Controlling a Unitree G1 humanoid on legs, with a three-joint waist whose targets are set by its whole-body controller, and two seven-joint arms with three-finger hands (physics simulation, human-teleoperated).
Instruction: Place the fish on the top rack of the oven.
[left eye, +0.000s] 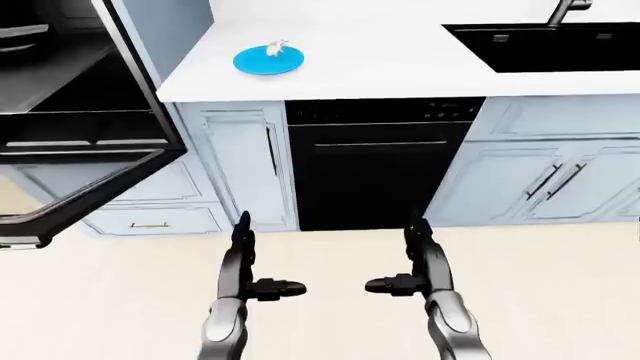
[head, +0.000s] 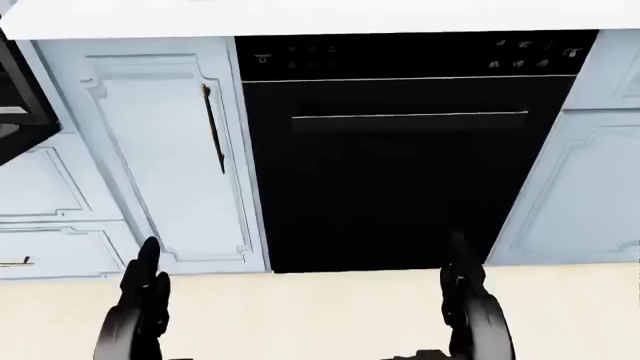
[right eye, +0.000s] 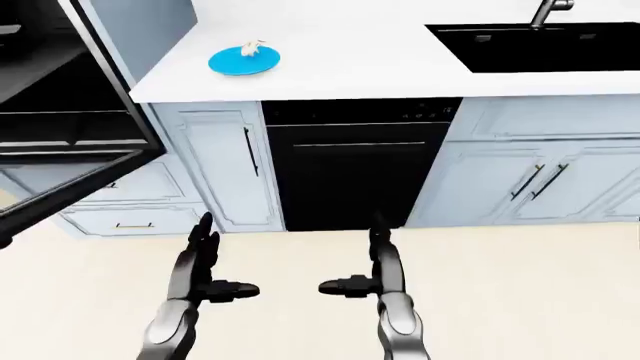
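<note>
A small pale fish (left eye: 277, 49) lies on a blue plate (left eye: 268, 61) near the left end of the white counter (left eye: 380, 60), at the top of the left-eye view. The oven (left eye: 70, 112) stands open at the far left, its dark door (left eye: 90, 187) swung down and racks showing inside. Both hands hang low over the floor, far below the counter. My left hand (left eye: 255, 266) has its fingers straight up and thumb out sideways, holding nothing. My right hand (left eye: 405, 262) mirrors it, open and empty.
A black dishwasher (left eye: 375, 169) sits under the counter straight ahead, with pale blue cabinets (left eye: 240, 161) on both sides. A black sink (left eye: 545, 45) with a faucet is at the top right. Beige floor (left eye: 560, 292) spreads around the hands.
</note>
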